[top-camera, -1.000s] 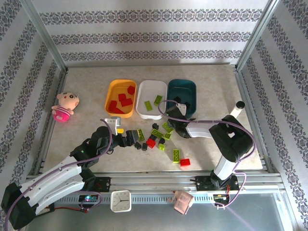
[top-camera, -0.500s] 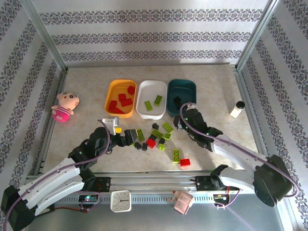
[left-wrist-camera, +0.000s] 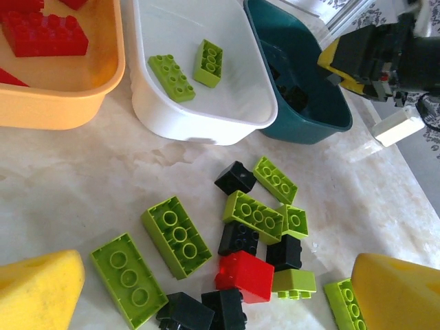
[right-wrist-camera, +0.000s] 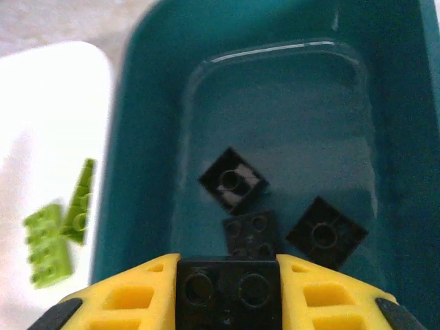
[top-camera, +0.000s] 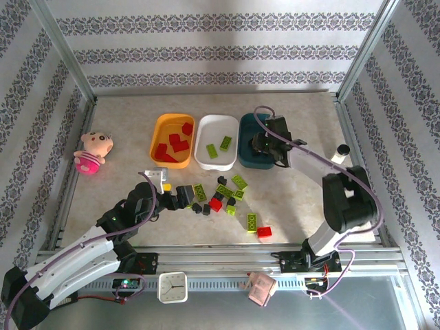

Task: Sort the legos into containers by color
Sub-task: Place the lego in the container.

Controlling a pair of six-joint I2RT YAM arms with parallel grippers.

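black lego (right-wrist-camera: 230, 292): i rate it light, rigid, slick; right gripper (top-camera: 259, 144) pinches flat sides above teal tray (right-wrist-camera: 405, 206); left gripper (top-camera: 187, 196) spread wide.

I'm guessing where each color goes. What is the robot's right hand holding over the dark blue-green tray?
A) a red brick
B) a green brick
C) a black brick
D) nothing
C: the right hand is shut on a black brick above the dark tray, where three more black bricks lie.
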